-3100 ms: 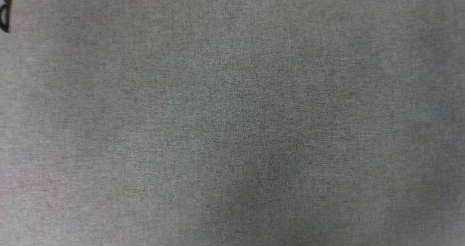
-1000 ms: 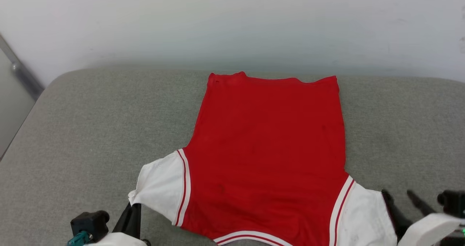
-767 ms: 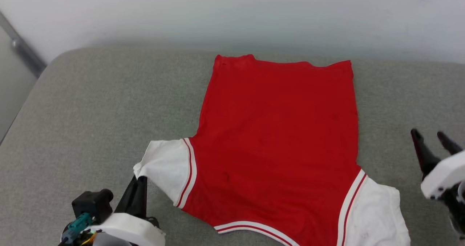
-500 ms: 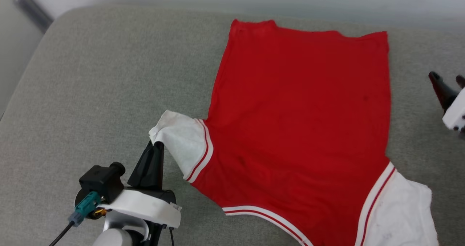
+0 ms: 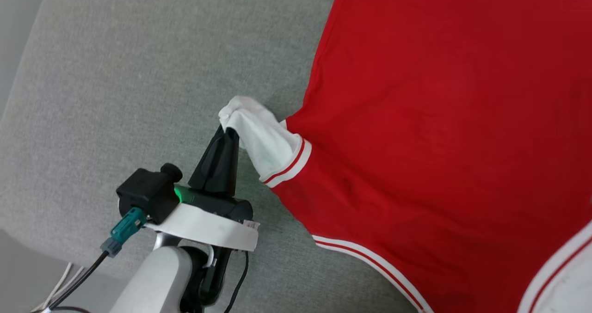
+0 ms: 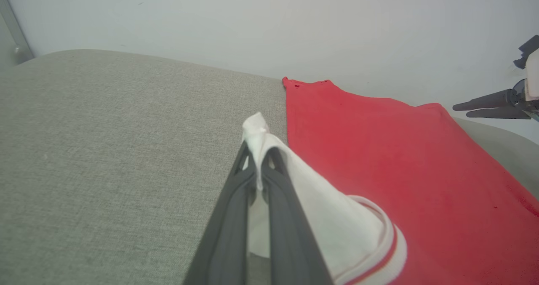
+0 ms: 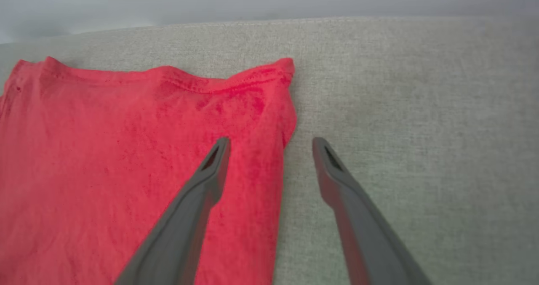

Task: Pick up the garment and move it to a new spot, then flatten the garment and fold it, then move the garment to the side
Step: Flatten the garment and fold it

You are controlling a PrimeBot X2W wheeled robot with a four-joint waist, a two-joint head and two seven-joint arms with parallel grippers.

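Note:
The garment (image 5: 439,119), a bright red shirt with white sleeves and striped trim, lies spread flat on a grey cushion (image 5: 115,72). My left gripper (image 5: 228,131) is shut on the tip of its left white sleeve (image 5: 263,146), which is bunched and lifted off the cushion. In the left wrist view the two fingers (image 6: 236,201) pinch the white cloth (image 6: 320,217) between them. My right gripper (image 7: 271,144) stands open above the garment's (image 7: 126,150) right edge, close to the far hem corner (image 7: 288,68). It holds nothing.
A pale wall (image 6: 252,15) rises behind the cushion's far edge. The cushion's front edge (image 5: 27,239) runs across the lower left, with cables (image 5: 60,285) hanging below it. Bare grey fabric (image 7: 421,129) lies right of the garment.
The head camera has tipped down and closer. My left gripper has carried the pinched sleeve up and inward, bunching it. My right gripper has gone from the near right sleeve to the far hem corner.

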